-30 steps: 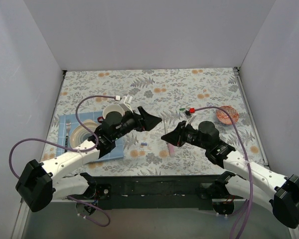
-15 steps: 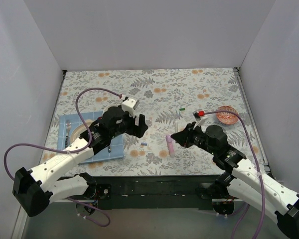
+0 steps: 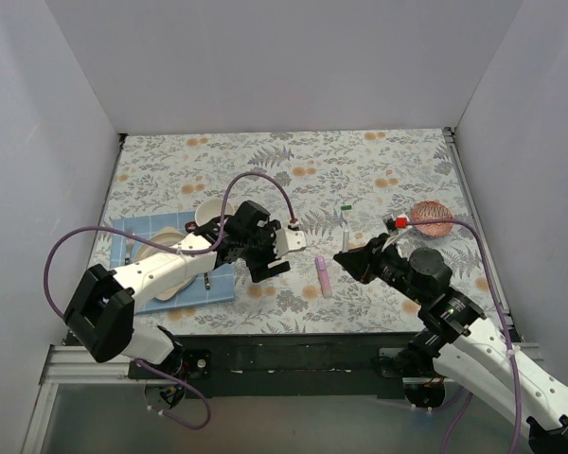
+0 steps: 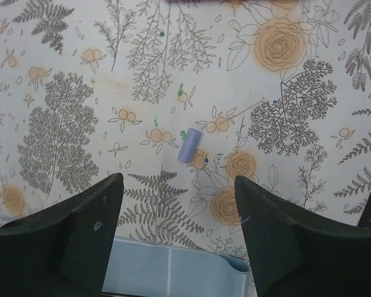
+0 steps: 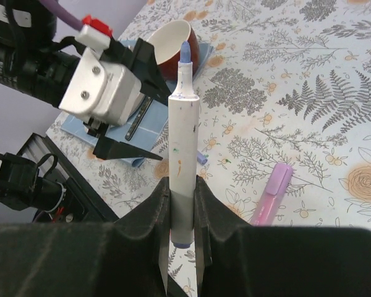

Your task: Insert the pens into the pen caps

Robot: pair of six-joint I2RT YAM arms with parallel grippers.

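Observation:
My right gripper (image 5: 182, 185) is shut on a white pen (image 5: 182, 133) with a blue tip, held upright off the table; both also show in the top view, the gripper (image 3: 344, 253) and the pen (image 3: 345, 230). A small lilac-purple cap (image 4: 188, 146) lies on the floral cloth, just ahead of my open, empty left gripper (image 4: 176, 179), which hovers above it (image 3: 270, 268). The cap also shows in the right wrist view (image 5: 201, 158). A thicker pink pen (image 3: 323, 276) lies between the arms (image 5: 271, 193). A green cap (image 3: 346, 205) lies further back.
A blue mat (image 3: 218, 288) at the left holds a plate (image 3: 156, 253) and a fork (image 3: 130, 248); its edge shows under the left gripper (image 4: 173, 272). A cup (image 3: 208, 213) stands behind it. A reddish dish (image 3: 430, 216) sits at the right.
My left gripper has turned and come down to above the lilac cap. My right gripper has drawn back to the right with the white pen in it.

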